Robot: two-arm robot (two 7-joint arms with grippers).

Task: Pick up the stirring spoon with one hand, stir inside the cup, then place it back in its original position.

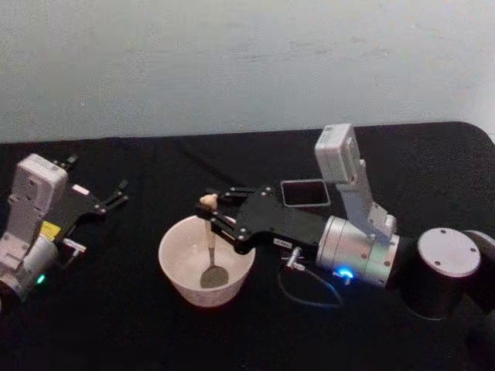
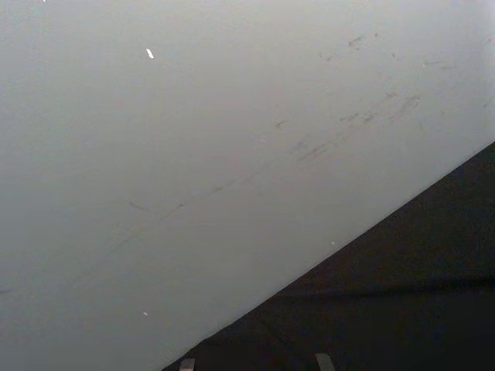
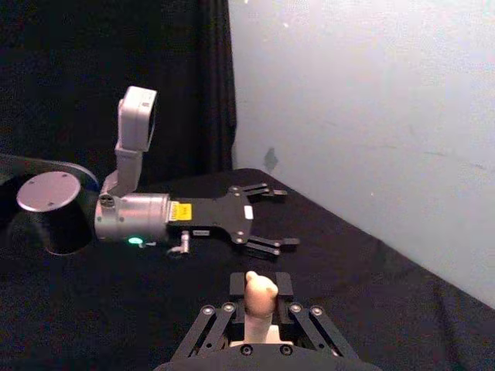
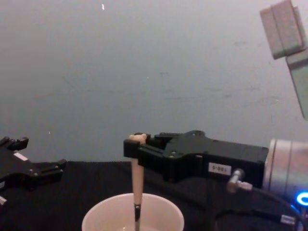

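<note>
The stirring spoon [image 1: 210, 247] stands upright in the cream-white cup [image 1: 176, 274], its steel bowl down on the cup's bottom. My right gripper [image 1: 210, 212] is shut on the spoon's beige handle just under the bear head [image 3: 260, 287]. In the chest view the spoon [image 4: 137, 190] drops from the right gripper [image 4: 134, 147] into the cup [image 4: 159, 214]. The dark square holder [image 1: 305, 192] sits behind the right arm, nothing in it. My left gripper [image 1: 97, 184] rests open at the table's left, apart from the cup; the right wrist view shows it too [image 3: 267, 218].
A black cloth [image 1: 116, 325] covers the table, with a pale wall [image 1: 232, 62] behind it. The right arm's cable [image 1: 309, 294] hangs in a loop above the cloth beside the cup. The table's far edge [image 2: 371, 232] meets the wall in the left wrist view.
</note>
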